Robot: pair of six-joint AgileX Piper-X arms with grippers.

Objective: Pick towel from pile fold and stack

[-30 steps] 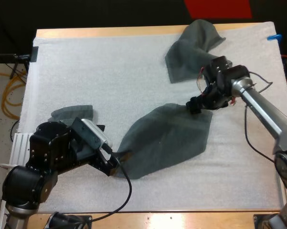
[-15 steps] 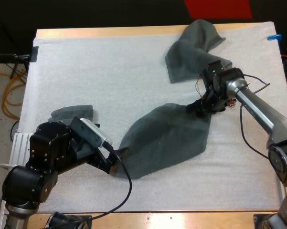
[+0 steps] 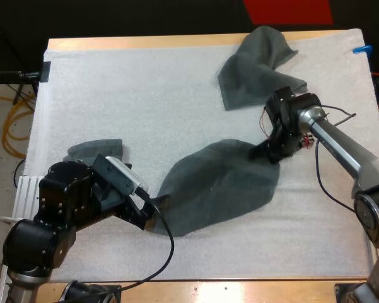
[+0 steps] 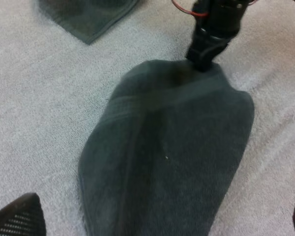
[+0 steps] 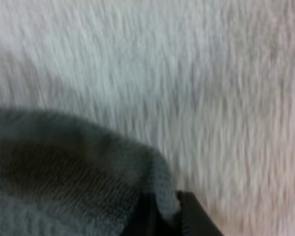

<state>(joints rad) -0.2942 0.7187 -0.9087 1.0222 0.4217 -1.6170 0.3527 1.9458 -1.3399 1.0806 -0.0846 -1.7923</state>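
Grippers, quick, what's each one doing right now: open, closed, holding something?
Left gripper: open, clear of the spread towel in front of it.
Right gripper: shut on the spread towel's far corner.

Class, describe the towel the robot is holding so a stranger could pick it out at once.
Start at the middle of the white mat. The towel lies spread there, its far corner pinched in the jaws of the right gripper. The crumpled towel at the far edge and the small folded towel at the left edge are held by nothing.
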